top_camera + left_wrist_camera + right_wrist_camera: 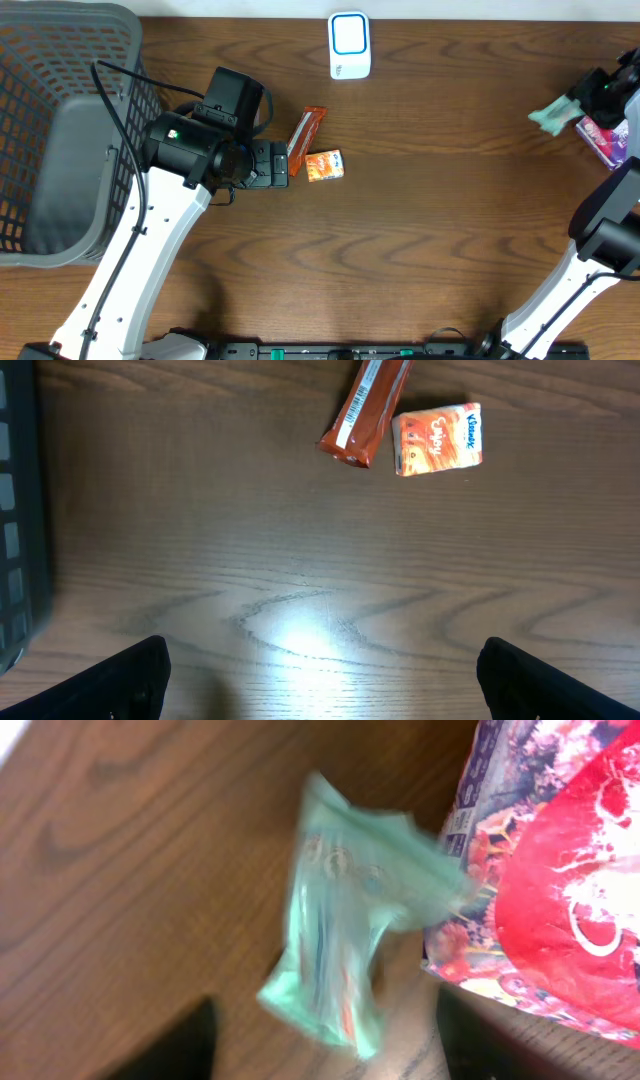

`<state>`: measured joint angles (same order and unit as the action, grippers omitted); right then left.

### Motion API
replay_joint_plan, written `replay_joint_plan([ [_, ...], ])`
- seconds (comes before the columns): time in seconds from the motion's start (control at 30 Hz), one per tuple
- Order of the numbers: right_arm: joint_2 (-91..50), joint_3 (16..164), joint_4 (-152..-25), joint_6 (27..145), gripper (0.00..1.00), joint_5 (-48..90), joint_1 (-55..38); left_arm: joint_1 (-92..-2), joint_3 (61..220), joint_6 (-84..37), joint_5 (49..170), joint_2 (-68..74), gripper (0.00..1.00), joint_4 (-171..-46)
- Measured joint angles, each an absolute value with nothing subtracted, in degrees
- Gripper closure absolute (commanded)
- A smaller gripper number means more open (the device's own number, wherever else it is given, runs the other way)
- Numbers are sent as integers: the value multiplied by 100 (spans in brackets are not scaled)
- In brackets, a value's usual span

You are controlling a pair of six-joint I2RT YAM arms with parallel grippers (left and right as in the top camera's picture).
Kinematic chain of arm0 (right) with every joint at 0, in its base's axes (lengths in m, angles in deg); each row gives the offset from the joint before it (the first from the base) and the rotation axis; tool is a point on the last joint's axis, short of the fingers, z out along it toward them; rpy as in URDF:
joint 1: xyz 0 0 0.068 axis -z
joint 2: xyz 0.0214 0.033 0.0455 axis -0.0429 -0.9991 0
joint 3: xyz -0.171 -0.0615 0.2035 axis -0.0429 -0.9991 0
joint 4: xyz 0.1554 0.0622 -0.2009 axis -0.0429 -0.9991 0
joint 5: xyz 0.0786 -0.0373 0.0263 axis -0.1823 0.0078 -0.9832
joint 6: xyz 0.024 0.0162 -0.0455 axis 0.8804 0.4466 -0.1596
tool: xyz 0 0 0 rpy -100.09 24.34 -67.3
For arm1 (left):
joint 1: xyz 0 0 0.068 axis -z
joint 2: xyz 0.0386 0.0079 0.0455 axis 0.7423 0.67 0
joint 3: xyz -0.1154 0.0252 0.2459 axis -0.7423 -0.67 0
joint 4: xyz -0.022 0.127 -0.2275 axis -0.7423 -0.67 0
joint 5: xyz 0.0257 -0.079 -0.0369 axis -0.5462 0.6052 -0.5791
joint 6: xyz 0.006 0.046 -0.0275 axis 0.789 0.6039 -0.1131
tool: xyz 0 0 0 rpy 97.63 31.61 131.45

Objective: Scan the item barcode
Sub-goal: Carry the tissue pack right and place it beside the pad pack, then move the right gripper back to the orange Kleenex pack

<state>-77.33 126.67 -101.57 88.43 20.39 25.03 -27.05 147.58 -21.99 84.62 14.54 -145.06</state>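
My right gripper (pixel 330 1055) stands open at the table's far right edge. A pale green packet (pixel 350 920) shows blurred just beyond its dark fingers (pixel 170 1045), touching neither one. From overhead the green packet (pixel 552 117) lies left of the right gripper (pixel 603 90). The white scanner (pixel 349 45) with a blue-rimmed window stands at the back centre. My left gripper (pixel 325 685) is open and empty over bare wood, short of an orange bar wrapper (pixel 365 410) and an orange tissue pack (pixel 437 438). Overhead, the left gripper (pixel 275 165) is just left of the bar (pixel 306 130) and the pack (pixel 324 165).
A grey mesh basket (pixel 60 60) fills the left side. A purple and red floral pack (pixel 480 810) lies beside the green packet at the right edge. Bare wood runs across the table's middle and front.
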Motion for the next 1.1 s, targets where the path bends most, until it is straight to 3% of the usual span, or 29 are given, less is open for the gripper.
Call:
replay_joint_plan([
  [0.2,-7713,12650,-10221,8863,24,1952,2507,-2705,14758,-2199,8462,1454,2,-14506],
  [0.57,-6926,12648,-10614,8771,22,-826,2177,-2705,14758,-2199,8462,1454,2,-14506],
  [0.87,-6848,12632,-11991,8076,25,-1438,439,-2705,14758,-2199,8462,1454,2,-14506],
  [0.93,-6848,12630,-11971,7921,20,-1181,-77,-2705,14758,-2199,8462,1454,2,-14506],
  [1.0,-6848,12630,-11877,7833,5,-824,-553,-2705,14758,-2199,8462,1454,2,-14506],
  [1.1,-6848,12630,-11633,7715,5,-123,-1257,-2705,14758,-2199,8462,1454,2,-14506],
])
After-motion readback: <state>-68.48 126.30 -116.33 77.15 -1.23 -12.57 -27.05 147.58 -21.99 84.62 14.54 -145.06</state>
